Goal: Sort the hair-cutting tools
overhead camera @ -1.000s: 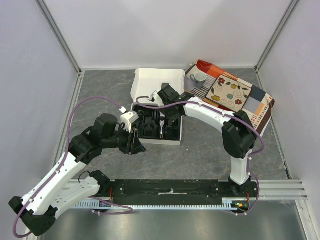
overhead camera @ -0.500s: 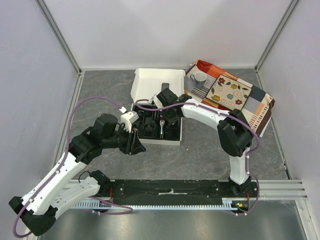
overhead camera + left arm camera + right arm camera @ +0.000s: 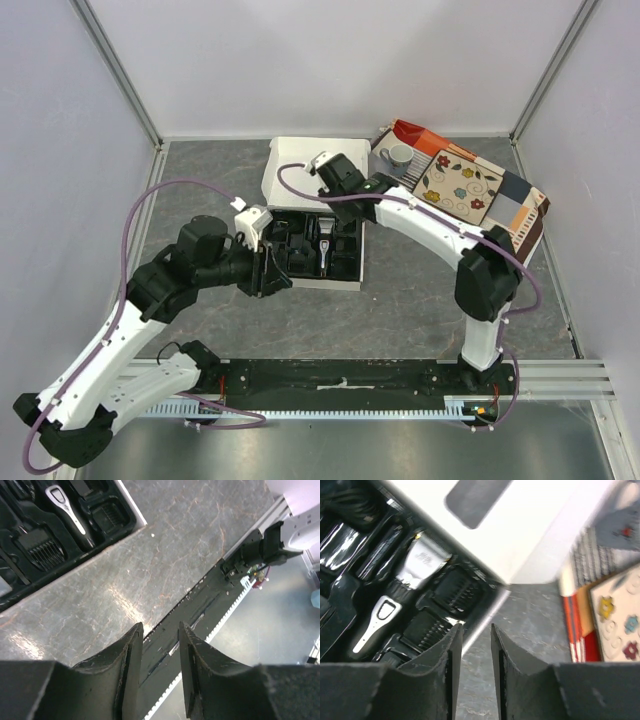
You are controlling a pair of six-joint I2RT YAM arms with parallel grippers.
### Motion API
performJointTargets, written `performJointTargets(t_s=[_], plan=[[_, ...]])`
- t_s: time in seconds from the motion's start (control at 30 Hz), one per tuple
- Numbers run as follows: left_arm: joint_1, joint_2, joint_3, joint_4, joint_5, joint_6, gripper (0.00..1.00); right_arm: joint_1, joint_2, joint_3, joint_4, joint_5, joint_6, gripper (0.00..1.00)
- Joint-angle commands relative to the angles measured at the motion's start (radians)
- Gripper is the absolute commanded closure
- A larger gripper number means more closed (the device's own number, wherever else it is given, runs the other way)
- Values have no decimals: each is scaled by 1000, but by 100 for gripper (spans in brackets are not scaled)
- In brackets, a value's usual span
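**Q:** What has moved since the earlier top view?

**A:** The right gripper (image 3: 476, 629) has drawn back from the middle of the black tray (image 3: 350, 275). It now hangs over the white box lid (image 3: 295, 165), at upper centre of the frame. The left gripper (image 3: 160, 630) has shifted a little upward, toward the tray's left edge.

**Q:** Where is the hair clipper (image 3: 325, 243)?

**A:** It lies lengthwise in a moulded slot of the tray, right of the tray's centre, with its silver blade end toward the top of the frame. In the right wrist view it sits at left of centre. Black comb attachments (image 3: 427, 630) are nested in compartments just beside it on the right. In the left wrist view the clipper and combs occupy the upper left corner.

**Q:** How do the fingers stand?

**A:** The right gripper's fingers (image 3: 445, 675) are parted by a narrow gap and hold nothing. They are above the tray's edge and touch nothing. The left gripper's fingers (image 3: 125, 675) are likewise slightly parted and empty. They are over the grey bench (image 3: 420, 290), beside the tray and clear of it.
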Motion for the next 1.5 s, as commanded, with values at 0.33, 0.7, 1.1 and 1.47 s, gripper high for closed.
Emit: performJointTargets(t_s=[0.33, 0.7, 1.1, 1.47], plan=[[1, 90, 121, 65, -288, 15, 15, -111, -402, -101, -29, 230, 197, 22], [191, 236, 167, 126, -325, 18, 1, -342, -558, -232, -48, 137, 313, 2], [595, 487, 167, 337, -8, -46, 14, -646, -519, -474, 204, -208, 502, 14], [793, 811, 166, 598, 258, -97, 98, -674, -328, -548, 513, -408, 636, 100]])
